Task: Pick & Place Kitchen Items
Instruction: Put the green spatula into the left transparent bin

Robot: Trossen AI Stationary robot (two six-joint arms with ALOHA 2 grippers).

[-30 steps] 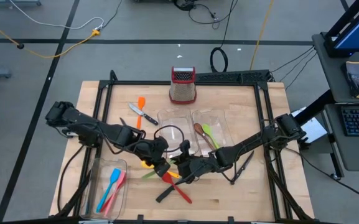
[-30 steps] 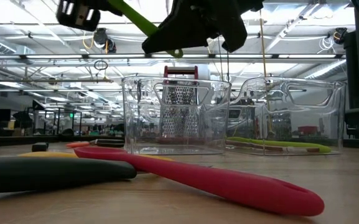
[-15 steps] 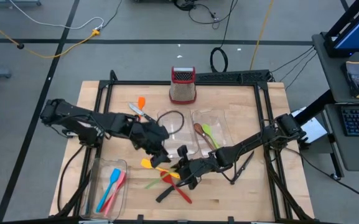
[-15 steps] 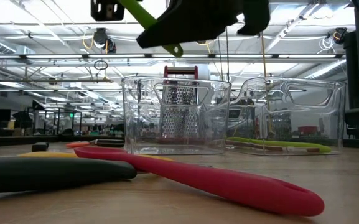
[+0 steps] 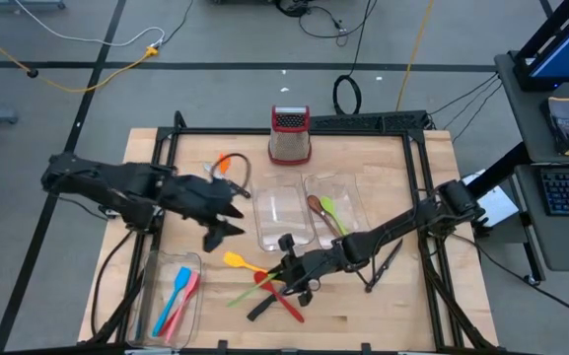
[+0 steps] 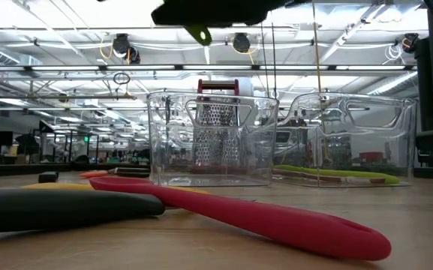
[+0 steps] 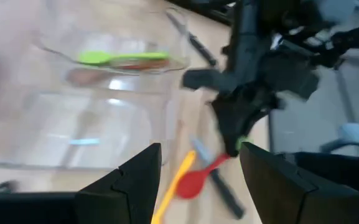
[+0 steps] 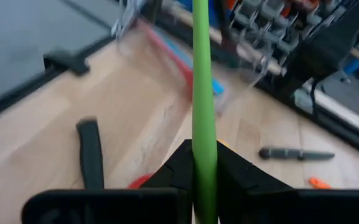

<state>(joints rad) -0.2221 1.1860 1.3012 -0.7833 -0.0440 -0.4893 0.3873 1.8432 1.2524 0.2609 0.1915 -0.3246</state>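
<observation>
Right gripper (image 5: 286,281) clamped on green utensil (image 8: 204,106) above table (image 5: 383,320); left gripper (image 5: 227,215) fingers apart, empty, beside clear tray (image 5: 282,219).

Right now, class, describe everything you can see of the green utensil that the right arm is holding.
The green utensil is a slim, smooth, plastic-looking stick of bright lime green; only its long straight handle shows clearly. The right tool is shut on it, dark fingers pressing both sides. From above it slants out from the tool over the wooden table, near the red and yellow utensils. Whether its far end touches the wood cannot be told.
</observation>
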